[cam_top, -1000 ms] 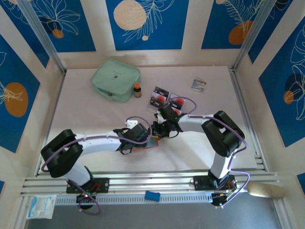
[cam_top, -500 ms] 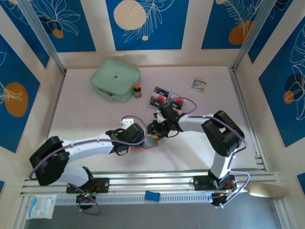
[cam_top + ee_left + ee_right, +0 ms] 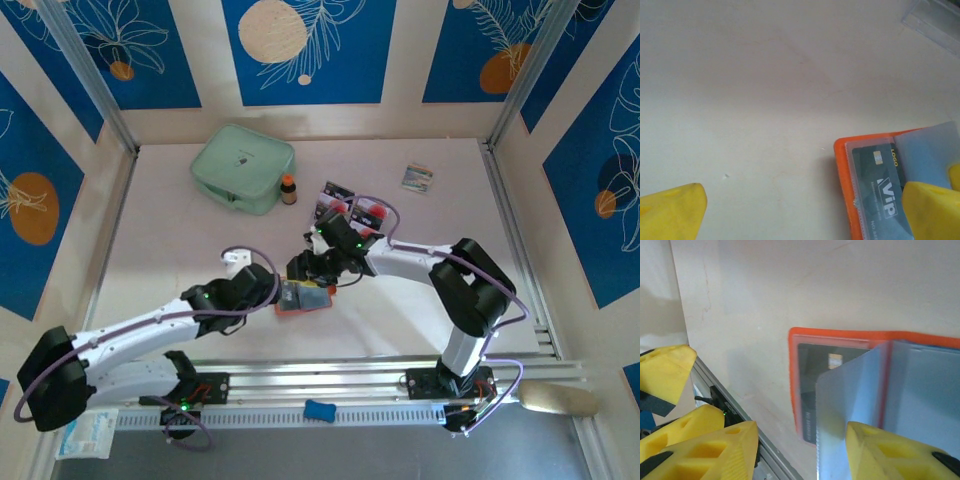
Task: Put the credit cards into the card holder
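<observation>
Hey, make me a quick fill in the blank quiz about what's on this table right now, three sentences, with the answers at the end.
1. The orange card holder lies ___ on the table.
2. The dark card in its clear pocket reads ___.
3. Beside the mint-green pouch stands a small brown ___.
Missing words: open; VIP; bottle.

1. One small squarish orange-red card holder (image 3: 303,303).
2. Clear plastic boxes with black and red contents — three countable on the table, the group partly covered; one dark card (image 3: 879,195) sits inside the holder.
3. One mint-green zip pouch (image 3: 242,167).
4. One small brown bottle with an orange cap (image 3: 288,189).
5. One small multicoloured packet (image 3: 417,177).
</observation>
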You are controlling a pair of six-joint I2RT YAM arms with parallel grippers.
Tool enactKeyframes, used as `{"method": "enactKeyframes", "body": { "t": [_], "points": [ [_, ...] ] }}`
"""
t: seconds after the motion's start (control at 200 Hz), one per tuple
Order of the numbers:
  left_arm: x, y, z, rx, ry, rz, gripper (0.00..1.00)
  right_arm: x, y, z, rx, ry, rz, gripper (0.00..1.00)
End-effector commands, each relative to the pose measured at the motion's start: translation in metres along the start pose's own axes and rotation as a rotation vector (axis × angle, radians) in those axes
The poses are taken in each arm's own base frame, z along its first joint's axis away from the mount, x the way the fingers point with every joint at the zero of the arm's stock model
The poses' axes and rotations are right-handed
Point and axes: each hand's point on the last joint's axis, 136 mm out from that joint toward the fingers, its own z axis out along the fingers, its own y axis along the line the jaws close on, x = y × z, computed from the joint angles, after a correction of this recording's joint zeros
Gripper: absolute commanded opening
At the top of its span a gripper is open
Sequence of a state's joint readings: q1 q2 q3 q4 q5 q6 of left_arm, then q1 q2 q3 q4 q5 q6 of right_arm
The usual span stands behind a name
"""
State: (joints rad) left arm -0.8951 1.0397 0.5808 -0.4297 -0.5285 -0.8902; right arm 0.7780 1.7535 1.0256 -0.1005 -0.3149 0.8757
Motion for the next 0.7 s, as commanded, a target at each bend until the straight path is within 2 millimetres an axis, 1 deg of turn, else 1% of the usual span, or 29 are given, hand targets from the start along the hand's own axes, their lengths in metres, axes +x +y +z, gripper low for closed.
{"method": "enactKeyframes", "body": {
  "t": [0.0,0.205,0.35,0.51,0.695],
  "points": [
    [0.003,0.022,-0.002,-0.059,-0.008,-0.015,1.0,0.006,-0.002,0.018,0.026,0.038,0.03,0.5],
    [0.005,0.032,-0.007,-0.065,-0.018,-0.035,1.0,0.01,-0.003,0.042,0.033,0.065,0.045,0.5],
    [0.007,0.034,-0.007,-0.063,-0.013,-0.036,1.0,0.012,-0.007,0.048,0.031,0.077,0.065,0.5],
    [0.008,0.034,-0.005,-0.063,-0.007,-0.035,1.0,0.011,-0.005,0.042,0.016,0.065,0.067,0.5],
    [0.008,0.027,-0.001,-0.055,0.004,-0.027,1.0,0.004,0.0,0.026,-0.01,0.035,0.066,0.5]
  ]
}}
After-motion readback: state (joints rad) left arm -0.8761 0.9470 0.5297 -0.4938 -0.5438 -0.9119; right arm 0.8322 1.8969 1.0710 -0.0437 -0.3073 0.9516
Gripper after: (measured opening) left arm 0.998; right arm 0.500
